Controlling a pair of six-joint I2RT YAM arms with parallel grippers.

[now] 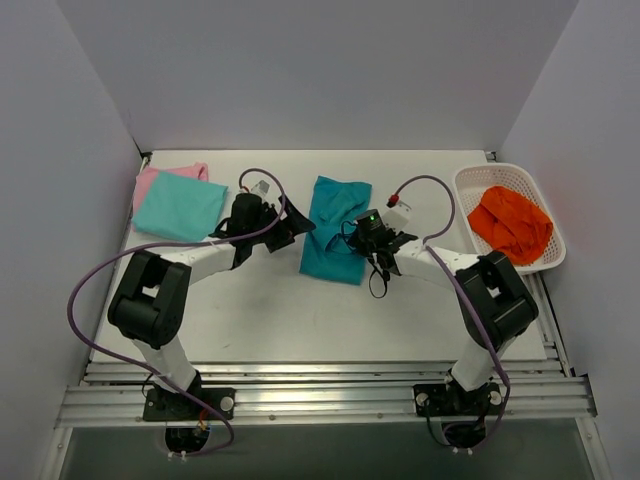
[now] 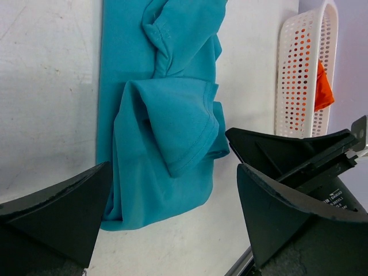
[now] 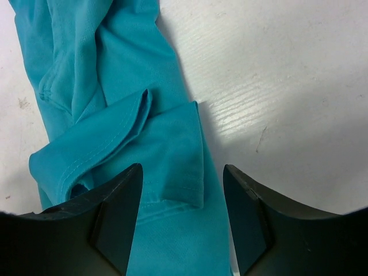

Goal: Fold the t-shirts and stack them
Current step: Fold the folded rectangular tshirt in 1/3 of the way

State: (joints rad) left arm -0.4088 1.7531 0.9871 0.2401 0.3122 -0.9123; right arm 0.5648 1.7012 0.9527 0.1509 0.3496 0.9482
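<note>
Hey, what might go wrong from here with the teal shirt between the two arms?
The teal shirt is bunched, with a sleeve doubled over on top; a pinch may catch several layers and skew the fold. The right jaws stand apart over a loose flap at the shirt's edge; closing there might lift only that flap and drag the rest.

Table (image 1: 300, 320): teal t-shirt (image 1: 333, 230), shirt stack (image 1: 180, 205), basket (image 1: 462, 210)

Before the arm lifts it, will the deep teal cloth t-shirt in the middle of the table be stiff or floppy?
Likely floppy: the deep teal cloth t-shirt lies in soft creases, with a sleeve folded over itself. Lifted at one edge, it would probably droop and unfold. Pushed, it would probably bunch up rather than slide whole.
</note>
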